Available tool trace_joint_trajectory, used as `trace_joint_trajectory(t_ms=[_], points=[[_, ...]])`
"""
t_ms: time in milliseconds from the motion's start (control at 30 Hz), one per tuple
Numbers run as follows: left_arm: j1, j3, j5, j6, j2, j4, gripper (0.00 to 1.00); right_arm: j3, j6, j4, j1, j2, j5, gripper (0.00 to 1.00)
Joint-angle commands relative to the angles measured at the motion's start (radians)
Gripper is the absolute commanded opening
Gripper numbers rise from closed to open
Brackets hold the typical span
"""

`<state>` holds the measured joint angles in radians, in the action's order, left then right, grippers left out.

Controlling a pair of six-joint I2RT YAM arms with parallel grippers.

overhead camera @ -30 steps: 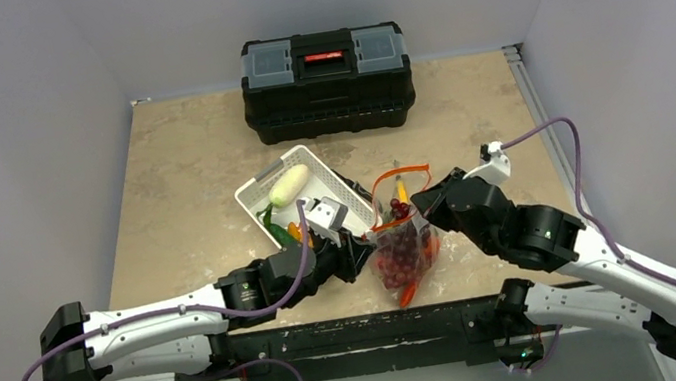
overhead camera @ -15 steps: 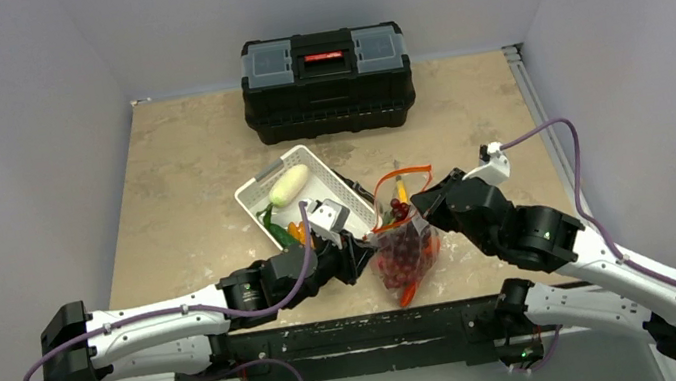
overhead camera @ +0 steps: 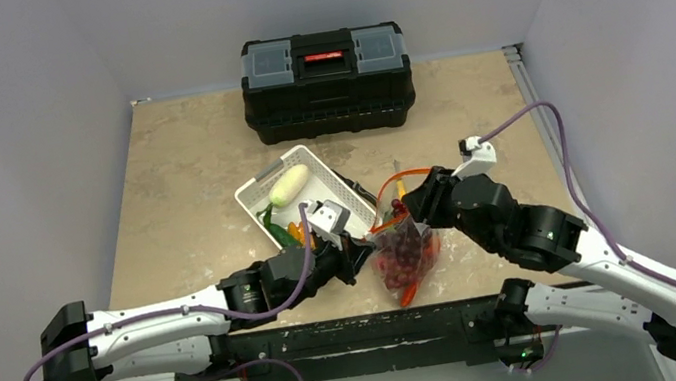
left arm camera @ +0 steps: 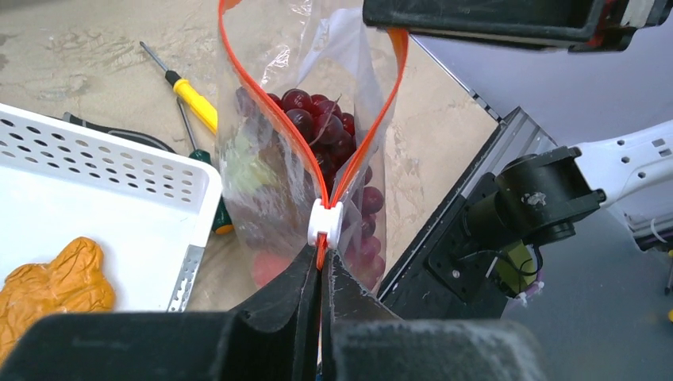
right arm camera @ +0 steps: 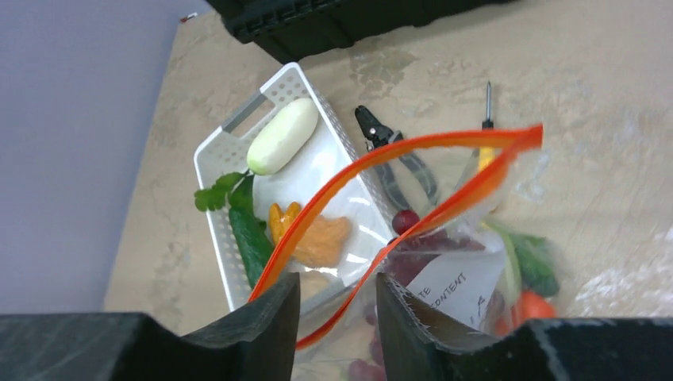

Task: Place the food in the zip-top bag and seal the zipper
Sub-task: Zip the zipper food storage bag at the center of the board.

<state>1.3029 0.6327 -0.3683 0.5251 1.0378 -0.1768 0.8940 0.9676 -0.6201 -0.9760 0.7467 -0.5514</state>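
The clear zip-top bag [overhead camera: 403,257] stands between the two grippers with dark red grapes [left arm camera: 325,135] and a carrot [right arm camera: 536,305] inside. Its orange-red zipper [left arm camera: 270,103] gapes open in a loop, and a white slider [left arm camera: 325,222] sits at the near end. My left gripper [left arm camera: 321,266] is shut on the zipper strip just below the slider. My right gripper [right arm camera: 337,305] is open at the far side of the mouth, one zipper strip running between its fingers. The white oblong [right arm camera: 282,135], green cucumber [right arm camera: 250,234] and orange chunk [right arm camera: 317,238] lie in the white basket [right arm camera: 238,127].
A black toolbox [overhead camera: 325,69] stands at the back of the table. Black pruning shears [right arm camera: 397,159] and a yellow-handled screwdriver [left arm camera: 194,99] lie on the table between basket and bag. A green-handled screwdriver [left arm camera: 214,210] lies by the basket's corner. The table's metal edge rail [left arm camera: 468,206] runs close by on the right.
My right gripper has started to open at the bag's mouth. The left arm has stayed put.
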Motion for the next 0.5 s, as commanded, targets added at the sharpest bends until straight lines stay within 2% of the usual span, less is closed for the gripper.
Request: trace_joint_trajectory(t_ms=[0, 167, 300, 333, 367, 467], points=[[0.001, -0.025, 0.060, -0.059, -0.070, -0.104, 0.00, 0.096, -0.525, 0.087, -0.001, -0.039, 0.113, 0.44], [-0.015, -0.034, 0.125, -0.096, -0.096, -0.113, 0.00, 0.145, -0.892, 0.109, -0.001, -0.037, 0.345, 0.55], [-0.041, -0.026, 0.195, -0.103, -0.095, -0.110, 0.00, 0.152, -0.915, 0.102, -0.001, -0.023, 0.647, 0.56], [-0.045, -0.023, 0.203, -0.106, -0.093, -0.109, 0.00, 0.151, -1.185, 0.098, -0.002, -0.026, 0.727, 0.71], [-0.048, -0.022, 0.209, -0.110, -0.093, -0.108, 0.00, 0.146, -1.254, 0.090, -0.001, -0.033, 0.817, 0.75], [-0.053, -0.024, 0.214, -0.115, -0.091, -0.108, 0.00, 0.135, -1.254, 0.056, -0.001, -0.043, 1.008, 0.75]])
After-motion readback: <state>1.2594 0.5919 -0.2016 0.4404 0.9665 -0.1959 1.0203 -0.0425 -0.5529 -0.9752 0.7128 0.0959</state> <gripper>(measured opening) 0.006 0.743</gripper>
